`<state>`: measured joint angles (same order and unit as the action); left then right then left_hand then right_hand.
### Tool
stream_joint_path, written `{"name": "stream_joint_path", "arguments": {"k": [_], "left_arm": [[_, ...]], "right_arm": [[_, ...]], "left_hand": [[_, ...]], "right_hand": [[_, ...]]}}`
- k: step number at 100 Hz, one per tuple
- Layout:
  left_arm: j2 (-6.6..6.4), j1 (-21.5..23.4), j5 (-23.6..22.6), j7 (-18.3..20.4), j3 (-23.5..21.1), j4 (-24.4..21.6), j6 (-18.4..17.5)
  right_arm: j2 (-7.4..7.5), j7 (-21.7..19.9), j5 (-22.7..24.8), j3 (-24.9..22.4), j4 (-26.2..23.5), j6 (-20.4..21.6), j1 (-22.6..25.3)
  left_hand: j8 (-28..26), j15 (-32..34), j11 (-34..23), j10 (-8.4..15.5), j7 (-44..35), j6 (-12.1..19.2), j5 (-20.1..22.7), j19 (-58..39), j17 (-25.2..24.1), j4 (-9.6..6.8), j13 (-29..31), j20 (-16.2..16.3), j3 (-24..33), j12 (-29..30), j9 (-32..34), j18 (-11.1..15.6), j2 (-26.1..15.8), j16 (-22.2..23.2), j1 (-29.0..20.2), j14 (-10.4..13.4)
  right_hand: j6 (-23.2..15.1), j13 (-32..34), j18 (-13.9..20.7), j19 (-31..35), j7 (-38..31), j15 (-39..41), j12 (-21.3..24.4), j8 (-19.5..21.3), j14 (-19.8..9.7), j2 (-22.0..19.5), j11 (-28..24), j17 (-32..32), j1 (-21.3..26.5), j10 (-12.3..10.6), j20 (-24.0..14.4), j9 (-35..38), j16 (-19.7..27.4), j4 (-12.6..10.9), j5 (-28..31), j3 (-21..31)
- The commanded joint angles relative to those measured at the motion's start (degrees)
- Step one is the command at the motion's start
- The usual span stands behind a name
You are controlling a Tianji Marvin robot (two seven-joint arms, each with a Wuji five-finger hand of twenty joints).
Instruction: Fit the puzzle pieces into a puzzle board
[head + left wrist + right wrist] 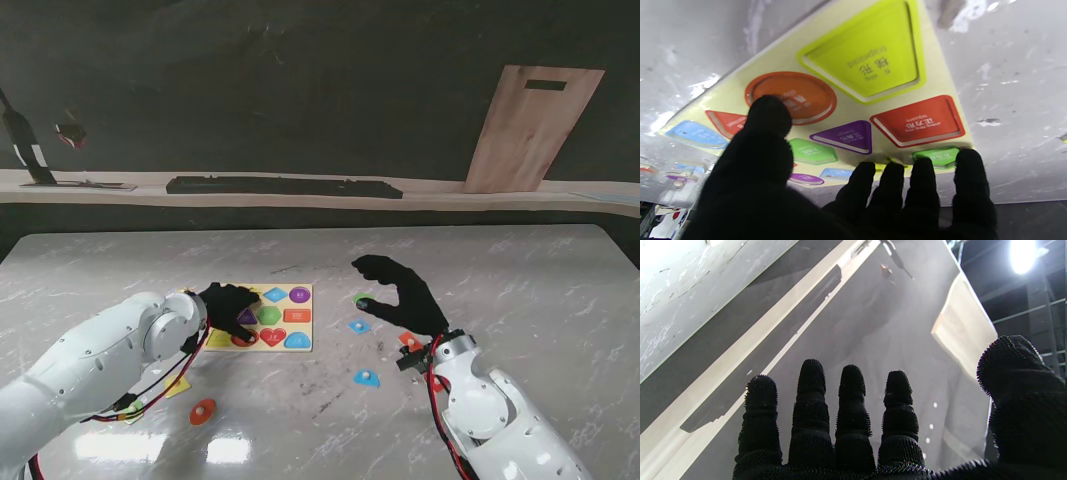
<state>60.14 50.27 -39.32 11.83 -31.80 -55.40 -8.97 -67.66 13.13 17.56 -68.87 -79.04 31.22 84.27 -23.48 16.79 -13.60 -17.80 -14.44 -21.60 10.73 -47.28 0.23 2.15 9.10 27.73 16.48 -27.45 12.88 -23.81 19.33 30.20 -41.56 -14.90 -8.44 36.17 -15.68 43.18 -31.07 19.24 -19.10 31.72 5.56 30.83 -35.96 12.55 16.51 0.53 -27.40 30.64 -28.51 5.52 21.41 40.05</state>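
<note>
I am resting my left hand point(228, 303) on the left end of the puzzle board point(300, 318), which is lying flat on the table point(520, 290) in front of me. In the left wrist view the fingers point(922, 186) are lying side by side along the board's edge with the thumb point(768, 115) spread over the orange round slot point(800, 96); they are holding nothing. All the recesses I can see there are looking empty.

My right hand point(400, 293) is hovering over the loose pieces to the right of the board, fingers apart and curled, nothing visibly in them. A green piece point(362, 298) is sitting well below the fingertips, and they are not touching it. A blue piece point(358, 326) is lying near it, another blue piece point(366, 377) nearer to me, and a red piece point(203, 410) by my left arm.

I am judging this as the steady-and-reach step: next, lower the right hand, pinch the green piece and carry it to its matching slot.
</note>
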Motion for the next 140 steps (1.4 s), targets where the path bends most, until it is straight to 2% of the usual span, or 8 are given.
{"name": "stream_joint_path", "arguments": {"k": [1, 30, 59, 84, 96, 101, 121, 140], "left_arm": [[0.38, 2.1, 0.0, 2.0, 1.3, -0.2, -1.1], [1.09, 3.2, 4.9, 4.0, 2.8, -2.6, -2.1], [-0.17, 4.3, 5.8, 8.7, 2.6, -7.6, -2.4], [-1.1, 7.6, 5.3, 11.2, -1.6, -12.0, -0.3], [-1.13, 9.7, 5.8, 11.7, -4.3, -13.8, 0.8], [-0.93, 10.5, 6.7, 11.5, -5.3, -14.4, 1.8], [-1.0, 12.4, 7.1, 11.9, -7.7, -16.6, 2.7], [-1.19, 14.6, 6.5, 12.1, -10.0, -18.9, 3.6]], "right_arm": [[-0.39, 0.1, 0.0, 0.1, -0.3, 0.1, 0.3], [-0.39, -0.1, -0.4, 0.1, -0.7, -0.4, 0.5], [0.39, -2.2, 1.2, 0.8, -1.4, -3.3, 0.3], [2.48, -3.8, 14.0, 2.3, -2.9, -13.5, -0.4], [4.87, -14.0, 16.9, 2.6, -4.4, -16.5, -1.6], [5.44, -15.8, 18.6, 3.0, -4.9, -17.6, -1.9], [6.04, -12.8, 28.3, 6.4, -3.7, -20.4, -3.2], [6.01, -6.8, 33.9, 10.5, -0.9, -22.0, -4.4]], "left_hand": [[-6.5, 7.9, -12.1, 2.6, -11.9, 7.3, 2.0, -3.1, 0.2, -0.81, 4.8, 1.7, 0.0, -8.1, 7.4, 7.9, -0.3, 4.7, -0.6, 1.5], [-4.1, 12.4, -15.1, 1.9, -10.4, 6.9, 2.9, -6.9, 1.0, -0.73, 6.8, 2.0, -1.4, -13.2, 10.5, 7.0, -2.9, 9.1, -1.7, 0.6], [-1.9, 12.9, -14.7, 1.1, -9.9, 6.5, 3.8, -8.8, 1.2, -1.26, 7.0, 1.6, -10.5, -13.8, 11.0, 6.4, -7.8, 9.5, -5.6, 0.0], [-1.0, 13.1, -14.3, 0.5, -8.8, 6.2, 5.2, -9.3, 1.2, -1.27, 7.2, 1.7, -11.6, -13.5, 11.7, 6.2, -10.1, 9.5, -6.5, -0.5], [0.0, 13.2, -13.9, 0.4, -7.4, 6.4, 6.5, -9.7, 1.3, -1.3, 7.4, 1.7, -12.9, -13.0, 12.1, 6.1, -11.0, 9.5, -7.6, -0.6], [0.2, 13.1, -13.9, 0.2, -7.2, 6.4, 6.9, -9.7, 1.1, -1.34, 7.3, 1.7, -13.2, -12.9, 12.1, 6.0, -11.2, 9.4, -8.0, -0.8], [0.4, 13.1, -13.6, -0.1, -7.1, 6.4, 7.7, -10.0, 1.1, -1.35, 7.6, 1.8, -14.0, -12.5, 12.7, 5.8, -12.2, 9.3, -8.4, -1.1], [1.0, 13.3, -13.5, -0.5, -6.4, 6.2, 8.8, -10.6, 1.4, -1.33, 7.9, 2.0, -14.9, -12.2, 13.2, 5.5, -13.2, 9.3, -8.7, -1.5]], "right_hand": [[-0.8, 1.1, -0.3, 0.9, -0.5, 0.6, -0.1, 0.0, 0.0, -1.1, 0.3, 0.1, -0.8, -0.7, -0.7, 1.3, -0.7, -1.7, 1.5, -0.9], [-0.9, 1.6, -0.6, 1.4, -0.7, 0.9, -0.1, 0.0, 0.2, -3.5, 0.2, 0.4, -0.8, -0.3, -0.7, 2.4, -0.9, -2.0, 2.6, -1.9], [-0.9, 1.5, -0.4, 1.4, -1.2, 1.0, -0.4, 0.0, 0.4, -1.4, -0.3, 0.1, 1.4, 0.0, -0.4, 4.0, -0.9, -2.1, 4.5, -2.2], [-0.5, -2.6, 0.8, -3.3, -0.2, -2.4, 0.7, -0.3, 0.6, 2.9, 2.5, -3.2, 2.1, 0.5, 2.2, 0.5, 0.9, -1.9, 5.1, -1.1], [1.9, -7.5, 2.5, -6.8, 3.0, -6.7, 1.9, -1.2, 0.2, 4.1, 5.5, -6.2, 1.5, 0.5, 4.0, -4.6, 3.4, -1.6, 1.3, -0.3], [2.7, -9.5, 3.2, -7.9, 3.8, -8.0, 2.1, -1.3, 0.0, 4.7, 6.1, -7.4, 1.7, 0.4, 4.4, -6.8, 4.1, -1.7, -0.4, -0.3], [1.2, -11.2, 2.7, -9.3, 3.6, -9.7, 2.4, -0.6, 0.0, 6.9, 6.5, -7.5, 2.4, 0.5, 4.8, -9.2, 5.4, -1.8, -0.5, 0.4], [0.1, -12.1, 1.9, -8.7, 0.6, -9.1, 1.7, 1.1, 0.1, 6.8, 4.3, -7.9, 2.8, 0.8, 4.5, -10.4, 6.2, -1.8, 1.8, 0.4]]}}
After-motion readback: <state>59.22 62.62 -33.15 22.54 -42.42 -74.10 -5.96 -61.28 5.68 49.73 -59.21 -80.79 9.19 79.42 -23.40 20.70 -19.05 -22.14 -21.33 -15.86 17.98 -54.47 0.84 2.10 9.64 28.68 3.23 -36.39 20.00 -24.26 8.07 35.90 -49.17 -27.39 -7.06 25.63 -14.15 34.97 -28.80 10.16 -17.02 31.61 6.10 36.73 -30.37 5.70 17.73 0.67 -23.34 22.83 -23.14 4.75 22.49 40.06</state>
